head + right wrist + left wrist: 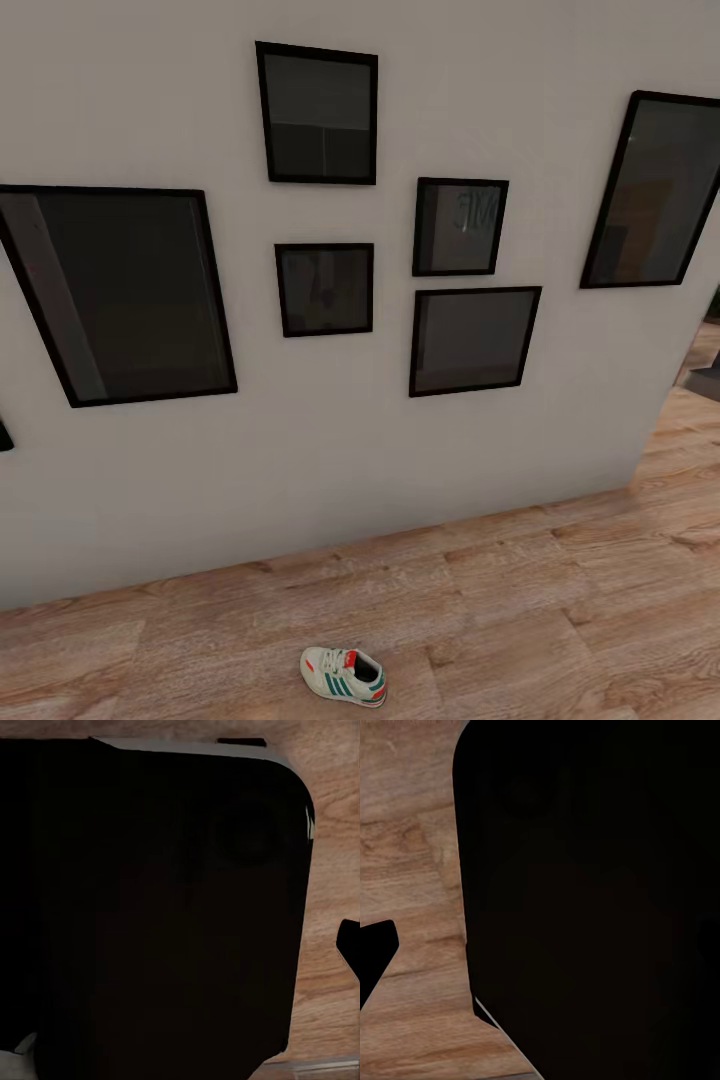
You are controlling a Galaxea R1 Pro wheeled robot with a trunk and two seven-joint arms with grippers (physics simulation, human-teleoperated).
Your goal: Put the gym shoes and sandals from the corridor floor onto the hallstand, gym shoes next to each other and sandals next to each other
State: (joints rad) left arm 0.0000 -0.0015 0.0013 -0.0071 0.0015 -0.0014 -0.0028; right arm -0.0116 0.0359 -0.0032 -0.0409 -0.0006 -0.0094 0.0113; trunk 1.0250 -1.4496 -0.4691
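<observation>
Even, soft illumination is seen across the wall point(330, 470) and corridor floor point(560, 610) in the head view, with faint reflections on the dark picture frames point(460, 226). Straight frame edges are rendered slanted toward the margins. Large unlit black masses are shown in both wrist views.

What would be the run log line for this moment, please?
phase: en route | gym shoe: one, on corridor floor | wall: dark frames | rack: unseen

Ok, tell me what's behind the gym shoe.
Behind the gym shoe lies bare wood floor, then a grey wall hung with dark frames. The floor under the shoe is bare wood.
</observation>
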